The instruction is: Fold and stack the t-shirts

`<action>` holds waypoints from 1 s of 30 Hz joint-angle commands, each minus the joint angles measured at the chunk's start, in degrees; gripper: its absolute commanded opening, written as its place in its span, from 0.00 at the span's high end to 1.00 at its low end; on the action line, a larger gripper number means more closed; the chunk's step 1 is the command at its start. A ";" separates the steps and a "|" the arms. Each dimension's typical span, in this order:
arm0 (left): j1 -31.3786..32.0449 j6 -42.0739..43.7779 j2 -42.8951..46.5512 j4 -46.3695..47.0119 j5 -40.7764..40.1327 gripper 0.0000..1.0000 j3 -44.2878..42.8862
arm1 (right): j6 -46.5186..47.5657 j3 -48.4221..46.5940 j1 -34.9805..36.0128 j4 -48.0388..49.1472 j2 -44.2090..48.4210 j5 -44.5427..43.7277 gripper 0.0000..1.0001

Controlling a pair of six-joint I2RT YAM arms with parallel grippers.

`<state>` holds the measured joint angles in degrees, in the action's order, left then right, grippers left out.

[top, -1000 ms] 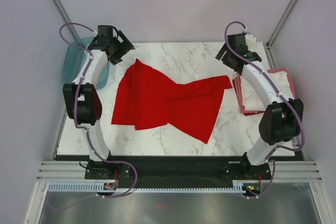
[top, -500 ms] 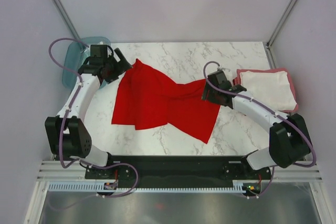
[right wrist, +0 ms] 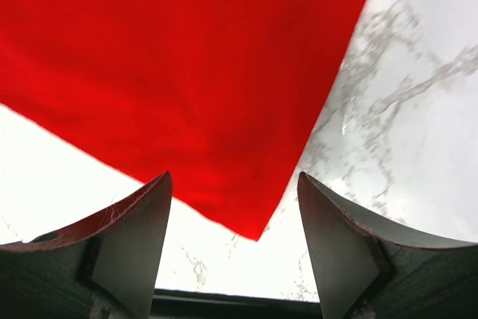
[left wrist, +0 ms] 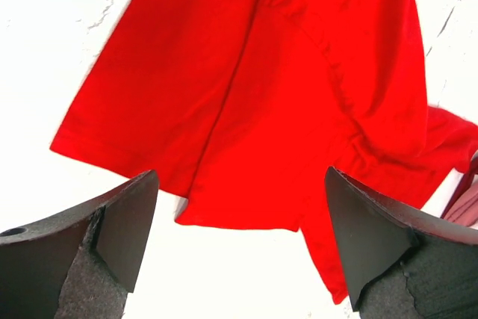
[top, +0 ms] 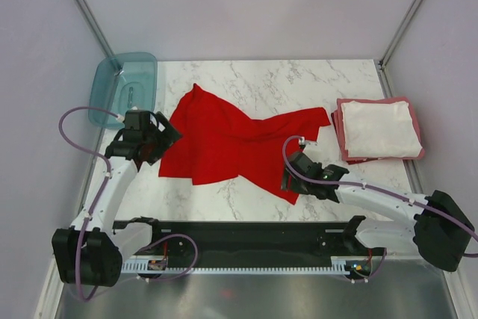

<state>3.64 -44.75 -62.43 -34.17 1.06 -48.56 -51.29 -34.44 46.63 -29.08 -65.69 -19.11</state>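
Note:
The bright red t-shirt (top: 239,143) lies spread and wrinkled on the middle of the marble table. The white t-shirt (top: 377,128) lies folded on the dull pinkish-red t-shirt (top: 342,140) at the right. My left gripper (top: 160,140) is open and empty at the red shirt's left edge. In the left wrist view the shirt (left wrist: 261,87) lies ahead of the open gripper (left wrist: 240,177). My right gripper (top: 293,177) is open and empty over the shirt's near right corner. That corner (right wrist: 246,214) shows between the open right gripper's (right wrist: 233,177) fingers in the right wrist view.
A translucent teal tub (top: 123,87) stands at the back left corner. The table's dark front edge (top: 246,231) runs just in front of the right gripper. Frame posts rise at both back corners.
Both arms have swung from the back of the table toward the front. The left gripper came from the tub to the shirt's left edge, the right from the stack to its near corner.

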 commanded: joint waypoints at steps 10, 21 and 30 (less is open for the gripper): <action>0.49 -1.66 0.32 -1.24 -6.06 0.03 5.14 | -10.84 5.34 8.74 -0.45 -0.41 -4.96 0.38; 0.67 -2.09 -9.89 -3.88 -5.81 0.09 5.40 | -8.57 2.71 9.00 -0.01 -4.62 -9.87 0.79; 1.19 -3.85 -6.65 -0.55 -10.90 0.15 9.09 | -0.31 -5.28 -2.14 1.39 -9.98 -11.48 1.00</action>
<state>4.54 -46.48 -71.64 -36.73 -6.68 -40.16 -55.72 -36.38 48.38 -28.88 -73.91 -28.58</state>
